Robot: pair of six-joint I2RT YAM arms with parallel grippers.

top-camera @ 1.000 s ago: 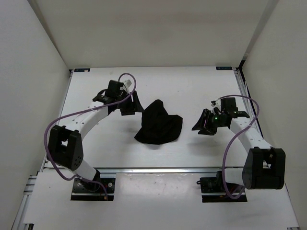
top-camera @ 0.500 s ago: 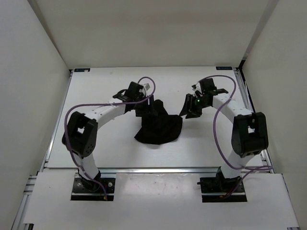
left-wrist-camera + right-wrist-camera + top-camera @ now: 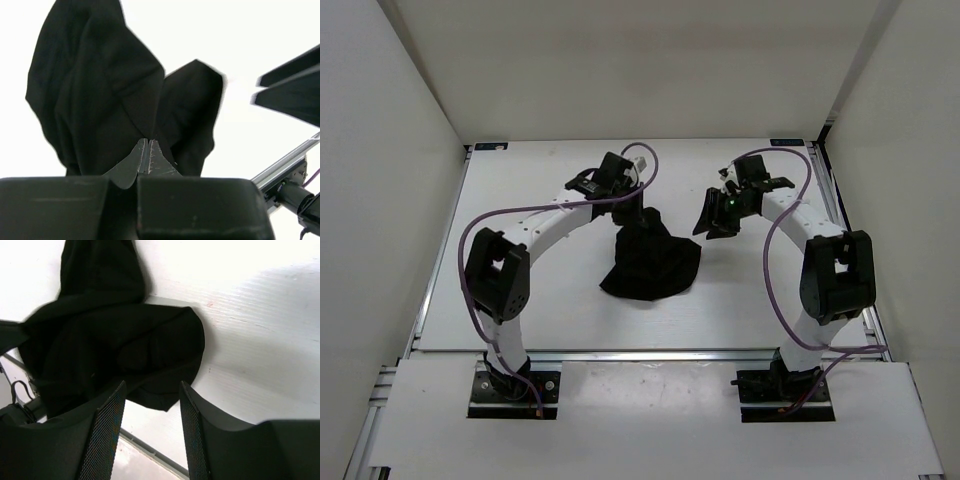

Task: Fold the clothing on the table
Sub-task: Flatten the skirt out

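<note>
The table (image 3: 520, 290) is bare white around the one garment, and no fold has been made on it so far as the views show. The clothing (image 3: 652, 265) lies as a crumpled black heap with no straight edge, no flat panel and no crease line. It sits between the two arms, its bulk on the near side of both grippers. I judge the task to be at its very start: the cloth has yet to be spread out, and every fold is left to do.

The left gripper (image 3: 632, 212) is at the far tip of the heap, where the fabric draws up into a narrow peak. In the left wrist view its jaws are pressed together, and the clothing (image 3: 100, 90) fans out directly ahead of the meeting fingertips (image 3: 131, 165). The jaws are shut on nothing, above the cloth.

The right gripper (image 3: 712, 222) hangs just beside the heap's right edge, apart from it. Its jaws stand wide, and nothing is between them at finger level. From its own camera, the rounded lobe of the clothing (image 3: 110, 345) shows beyond and below the spread fingers (image 3: 105, 435), with bare table to their right.

A grasp on that side seems to be the next need, so the garment can be drawn flat.
</note>
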